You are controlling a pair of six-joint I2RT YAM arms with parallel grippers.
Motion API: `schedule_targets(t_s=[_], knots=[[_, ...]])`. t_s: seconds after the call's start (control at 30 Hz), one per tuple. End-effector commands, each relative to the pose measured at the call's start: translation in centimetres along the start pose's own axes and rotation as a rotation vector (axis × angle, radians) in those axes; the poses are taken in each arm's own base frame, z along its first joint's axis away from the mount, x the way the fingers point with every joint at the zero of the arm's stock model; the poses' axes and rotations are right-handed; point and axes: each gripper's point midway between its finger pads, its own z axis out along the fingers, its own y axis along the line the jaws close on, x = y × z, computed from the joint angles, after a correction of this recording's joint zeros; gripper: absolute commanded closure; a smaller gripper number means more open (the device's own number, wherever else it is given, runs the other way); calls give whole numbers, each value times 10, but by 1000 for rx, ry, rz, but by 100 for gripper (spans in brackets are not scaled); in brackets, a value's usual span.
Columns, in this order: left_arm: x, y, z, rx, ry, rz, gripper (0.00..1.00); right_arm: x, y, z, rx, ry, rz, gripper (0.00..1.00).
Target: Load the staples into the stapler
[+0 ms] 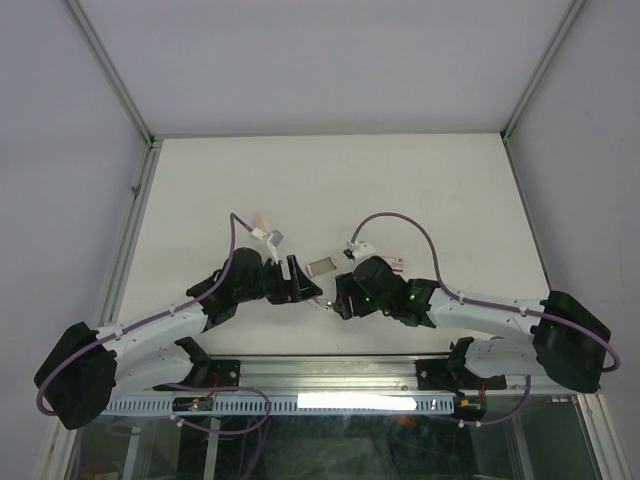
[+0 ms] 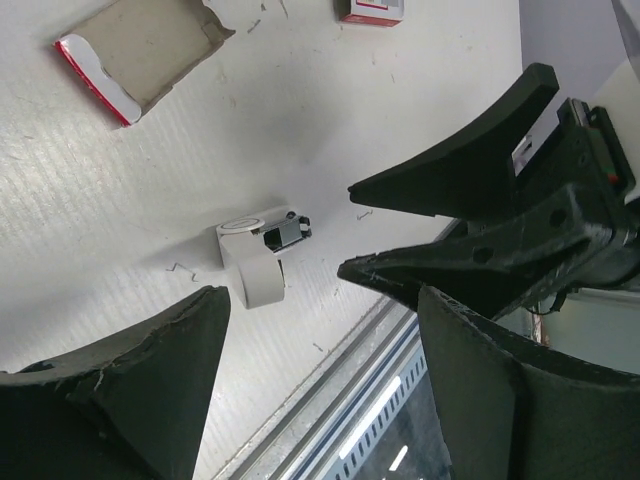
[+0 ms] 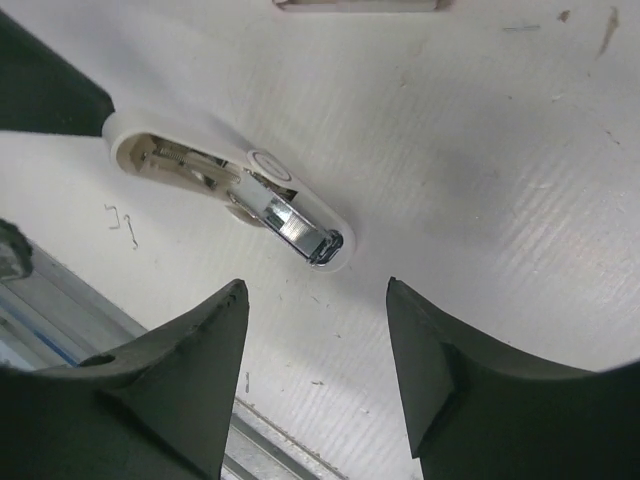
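The white stapler (image 3: pixel 225 180) lies flat on the table with its top swung open and the metal staple channel (image 3: pixel 295 228) bare. It also shows in the left wrist view (image 2: pixel 255 260) and, small, between the two grippers in the top view (image 1: pixel 323 299). The staples box (image 2: pixel 372 10), white with a red mark, lies beyond it at the frame's top edge. My left gripper (image 2: pixel 320 300) is open and empty, just short of the stapler. My right gripper (image 3: pixel 316 285) is open and empty, its tips just short of the stapler's front end.
An opened, empty cardboard tray with a red edge (image 2: pixel 130 50) lies near the stapler and shows in the top view (image 1: pixel 320 266). Loose staples (image 3: pixel 125 225) are scattered on the table. A pink oblong (image 1: pixel 262 218) lies behind the left arm. The table's near metal rail (image 2: pixel 380 370) is close.
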Motion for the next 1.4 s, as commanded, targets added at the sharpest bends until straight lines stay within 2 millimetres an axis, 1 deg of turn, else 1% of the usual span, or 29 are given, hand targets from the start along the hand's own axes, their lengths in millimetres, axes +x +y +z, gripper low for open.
schedule_targets(t_s=[0.0,0.17,0.3,0.47,0.77,1.0,1.2,1.37], knots=[[-5,-12,-3,29,-14,-11,23,-15,11,-6,-78,-18,263,40],[-2,-15,0,35,13,-8,23,-14,9,-2,-126,-1,419,47],[-1,-20,1,49,23,17,23,-4,4,6,-125,29,470,52],[0,-28,4,71,46,59,23,2,1,12,-131,42,541,56],[3,-39,11,87,68,111,23,12,-7,21,-112,47,567,58],[8,-44,19,101,84,137,23,18,-10,28,-98,69,573,63],[15,-51,28,121,110,157,23,19,-12,28,-90,67,577,65],[18,-54,33,133,116,172,23,18,-16,24,-68,59,573,66]])
